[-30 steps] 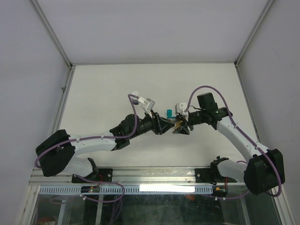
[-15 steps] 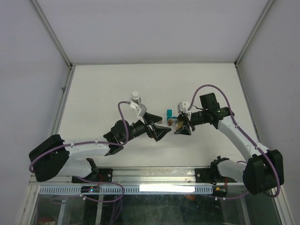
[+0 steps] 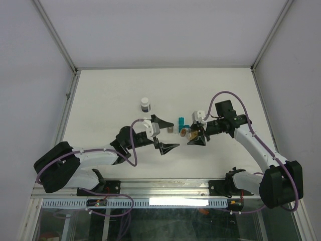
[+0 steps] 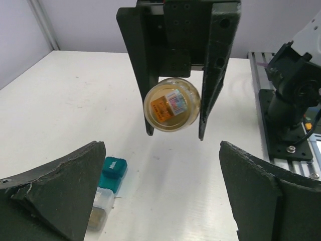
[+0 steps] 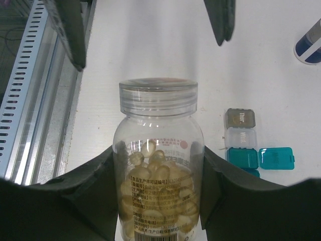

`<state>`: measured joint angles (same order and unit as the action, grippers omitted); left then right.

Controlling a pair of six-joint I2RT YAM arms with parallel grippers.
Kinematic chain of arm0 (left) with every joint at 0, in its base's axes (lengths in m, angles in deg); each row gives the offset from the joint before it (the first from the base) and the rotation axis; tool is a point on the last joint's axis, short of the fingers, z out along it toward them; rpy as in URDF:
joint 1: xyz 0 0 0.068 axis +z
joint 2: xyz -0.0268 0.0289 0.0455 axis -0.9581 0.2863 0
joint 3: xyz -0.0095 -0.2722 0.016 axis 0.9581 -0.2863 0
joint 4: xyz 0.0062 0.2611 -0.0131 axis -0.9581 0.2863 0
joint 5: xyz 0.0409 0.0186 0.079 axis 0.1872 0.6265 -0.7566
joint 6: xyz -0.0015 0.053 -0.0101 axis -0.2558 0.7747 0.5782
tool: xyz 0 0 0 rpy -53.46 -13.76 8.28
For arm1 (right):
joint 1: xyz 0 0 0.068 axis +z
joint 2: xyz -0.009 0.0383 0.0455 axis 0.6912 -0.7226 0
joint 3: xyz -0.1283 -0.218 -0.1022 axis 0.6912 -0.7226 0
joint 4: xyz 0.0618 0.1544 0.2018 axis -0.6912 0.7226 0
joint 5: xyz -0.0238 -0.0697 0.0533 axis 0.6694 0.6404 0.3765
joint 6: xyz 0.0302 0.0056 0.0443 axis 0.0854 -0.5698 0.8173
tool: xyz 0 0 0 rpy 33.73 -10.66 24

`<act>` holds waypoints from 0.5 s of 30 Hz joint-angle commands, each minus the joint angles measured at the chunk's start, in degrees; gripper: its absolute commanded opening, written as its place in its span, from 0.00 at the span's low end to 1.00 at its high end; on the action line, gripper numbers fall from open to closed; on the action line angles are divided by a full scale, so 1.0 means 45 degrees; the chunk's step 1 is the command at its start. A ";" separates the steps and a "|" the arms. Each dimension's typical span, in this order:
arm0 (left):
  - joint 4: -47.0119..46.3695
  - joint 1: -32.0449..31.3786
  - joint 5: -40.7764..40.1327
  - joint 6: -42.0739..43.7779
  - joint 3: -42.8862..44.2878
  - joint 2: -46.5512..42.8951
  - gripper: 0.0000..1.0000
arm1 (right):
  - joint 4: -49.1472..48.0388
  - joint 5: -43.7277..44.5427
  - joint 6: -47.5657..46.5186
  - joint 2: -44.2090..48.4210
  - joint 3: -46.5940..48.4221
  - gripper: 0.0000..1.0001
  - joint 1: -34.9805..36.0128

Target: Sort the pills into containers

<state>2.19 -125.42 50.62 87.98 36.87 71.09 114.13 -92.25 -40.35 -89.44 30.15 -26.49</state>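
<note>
A clear bottle (image 5: 158,170) of yellowish pills, clear lid (image 5: 158,95) on, lies level in my right gripper (image 5: 158,201), which is shut on its body. From above, the bottle (image 3: 187,133) points left at my left gripper (image 3: 163,134). That gripper stands open and apart from it, nothing between its fingers. Its own view faces the bottle's (image 4: 172,104) labelled lid above the left gripper (image 4: 163,201). The containers sit in a row on the table: grey box (image 5: 241,119), clear box (image 5: 241,136), teal box (image 5: 242,156) with a flipped-open lid (image 5: 276,157). They lie behind the grippers: the teal box (image 3: 180,121) and the grey box (image 3: 170,129).
A small dark bottle with a white cap (image 3: 145,105) stands upright on the white table (image 3: 110,95), left of and behind the containers. Metal frame rails (image 3: 67,95) border the table at left and right, and the arm bases sit along the near edge.
My left gripper, shut at the bottle's lid end a second ago, has opened wide and pulled back to the left. The right gripper still holds the bottle, shifted slightly.
</note>
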 commanded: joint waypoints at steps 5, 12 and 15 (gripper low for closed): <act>-0.0741 0.0200 0.0935 0.0469 0.1837 0.1315 0.93 | -0.0001 -0.0623 -0.0637 0.0154 0.0287 0.00 0.0062; -0.0672 0.0194 0.1114 0.0202 0.2295 0.1985 0.76 | -0.0024 -0.0386 -0.0657 0.0061 0.0302 0.00 0.0269; -0.0580 0.0205 0.1145 0.0163 0.2397 0.2105 0.72 | -0.0029 -0.0388 -0.0657 0.0054 0.0303 0.00 0.0310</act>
<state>1.78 -124.67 54.07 88.53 45.46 79.75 114.48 -91.99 -42.16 -89.46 30.15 -25.71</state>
